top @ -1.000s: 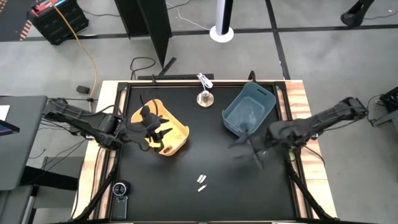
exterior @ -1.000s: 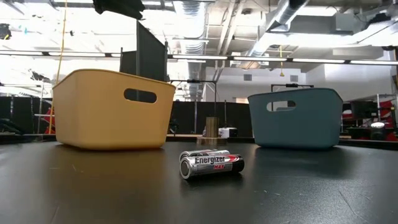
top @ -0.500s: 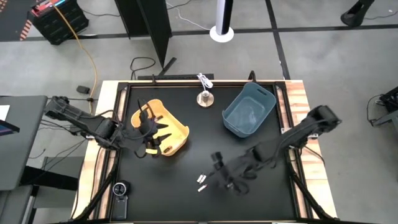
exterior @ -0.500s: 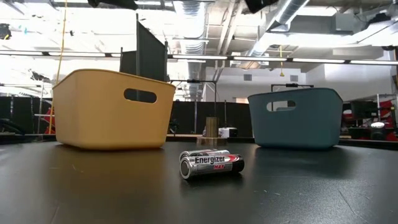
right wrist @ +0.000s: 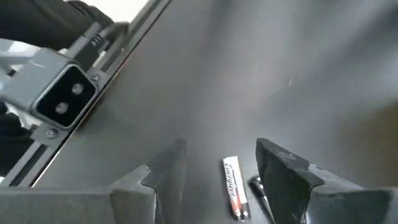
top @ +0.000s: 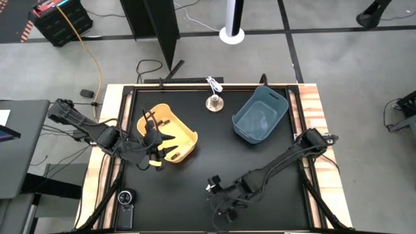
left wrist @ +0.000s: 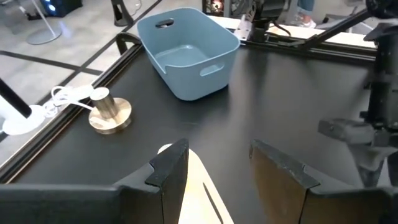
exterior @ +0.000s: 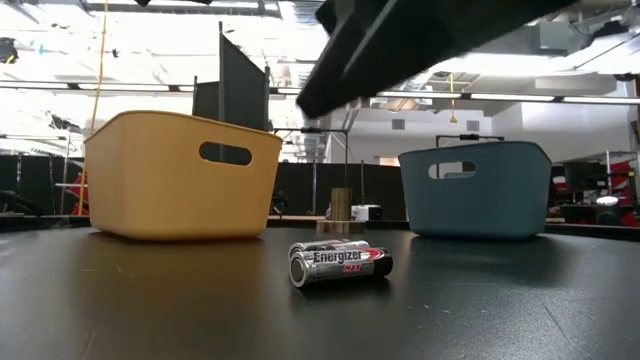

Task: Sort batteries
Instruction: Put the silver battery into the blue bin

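Two silvery-white batteries (exterior: 340,265) lie side by side on the black table near its near middle. They also show in the high view (top: 209,188) and in the right wrist view (right wrist: 233,186). My right gripper (right wrist: 221,168) is open just above them, one finger on either side, touching nothing. In the high view it (top: 214,194) reaches in from the right. My left gripper (left wrist: 217,168) is open and empty over the near right rim of the yellow bin (top: 170,133). The blue bin (top: 260,116) stands at the far right.
A round metal knob with a white cord (top: 213,101) stands at the far middle between the bins. A small camera unit (top: 126,198) sits at the near left corner. My right arm (exterior: 420,40) crosses the top of the low view. Bare black table lies around the batteries.
My right gripper has swung from beside the blue bin toward the table's near edge and left, coming down over the two batteries. My left gripper has drifted a little toward the near edge over the yellow bin. The batteries have not moved.
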Controlling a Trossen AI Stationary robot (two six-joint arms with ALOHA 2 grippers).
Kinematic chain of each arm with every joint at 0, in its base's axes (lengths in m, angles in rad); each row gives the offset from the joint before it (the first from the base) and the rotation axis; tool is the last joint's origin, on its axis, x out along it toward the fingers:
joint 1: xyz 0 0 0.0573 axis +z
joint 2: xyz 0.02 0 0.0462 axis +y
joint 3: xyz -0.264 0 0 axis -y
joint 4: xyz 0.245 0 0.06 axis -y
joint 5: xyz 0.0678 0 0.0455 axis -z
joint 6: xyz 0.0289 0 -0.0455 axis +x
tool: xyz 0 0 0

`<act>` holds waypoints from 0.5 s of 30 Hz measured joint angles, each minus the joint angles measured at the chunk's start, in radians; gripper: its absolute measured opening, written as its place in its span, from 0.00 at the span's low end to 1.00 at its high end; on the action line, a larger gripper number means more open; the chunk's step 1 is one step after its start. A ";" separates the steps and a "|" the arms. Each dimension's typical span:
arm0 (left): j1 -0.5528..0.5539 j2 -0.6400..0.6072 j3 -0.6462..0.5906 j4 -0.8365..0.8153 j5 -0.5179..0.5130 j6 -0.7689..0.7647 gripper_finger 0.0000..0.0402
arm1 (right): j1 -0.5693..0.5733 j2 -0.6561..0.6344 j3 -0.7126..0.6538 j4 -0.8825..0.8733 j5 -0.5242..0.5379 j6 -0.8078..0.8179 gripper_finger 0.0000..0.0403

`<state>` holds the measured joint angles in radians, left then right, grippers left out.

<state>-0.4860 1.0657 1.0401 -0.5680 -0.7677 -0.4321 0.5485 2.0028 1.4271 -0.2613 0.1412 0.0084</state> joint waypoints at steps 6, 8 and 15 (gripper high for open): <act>-0.020 0.000 0.000 0.000 0.000 -0.007 0.41 | 0.002 0.081 0.058 -0.073 0.023 0.024 0.52; -0.024 0.000 0.000 -0.001 0.000 -0.010 0.41 | 0.001 0.100 0.070 -0.104 0.028 0.038 0.52; -0.032 0.000 0.000 -0.006 0.000 -0.009 0.41 | -0.001 0.113 0.072 -0.138 0.069 0.053 0.52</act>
<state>-0.5179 1.0657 1.0397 -0.5742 -0.7677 -0.4412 0.5475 2.1160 1.4986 -0.3993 0.2101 0.0612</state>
